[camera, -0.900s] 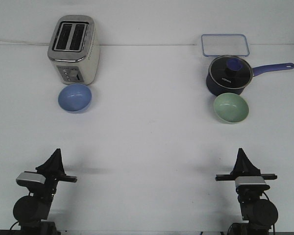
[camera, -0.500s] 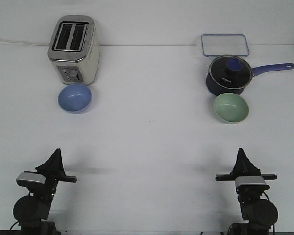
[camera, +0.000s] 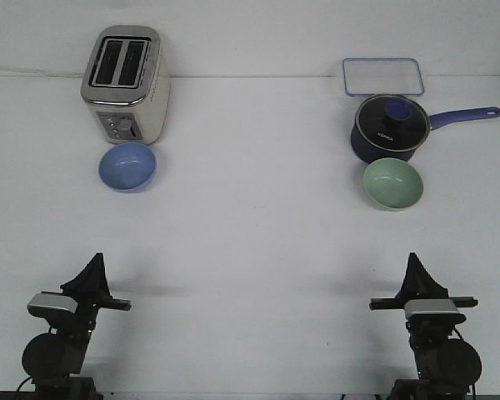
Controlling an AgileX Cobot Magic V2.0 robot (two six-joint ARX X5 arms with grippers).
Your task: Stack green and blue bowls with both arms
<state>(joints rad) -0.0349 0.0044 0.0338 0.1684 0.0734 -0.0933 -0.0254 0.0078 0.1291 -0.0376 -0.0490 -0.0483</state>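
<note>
The blue bowl (camera: 127, 166) sits upright on the white table at the far left, just in front of a toaster. At the far right the green bowl (camera: 392, 183) also sits upright, close in front of a navy saucepan. The two bowls are far apart, and both are empty. My left gripper (camera: 97, 260) rests low at the near left, its fingers meeting in a point with nothing held. My right gripper (camera: 413, 258) is at the near right in the same pose, also empty. Both grippers are well short of the bowls.
A cream toaster (camera: 125, 83) stands right behind the blue bowl. A navy saucepan (camera: 387, 127) with a glass lid has its long handle pointing right. Behind it lies a clear rectangular container (camera: 382, 77). White table stretches between the bowls and the grippers.
The right arm has shifted slightly to the right. The left arm and both bowls have not moved.
</note>
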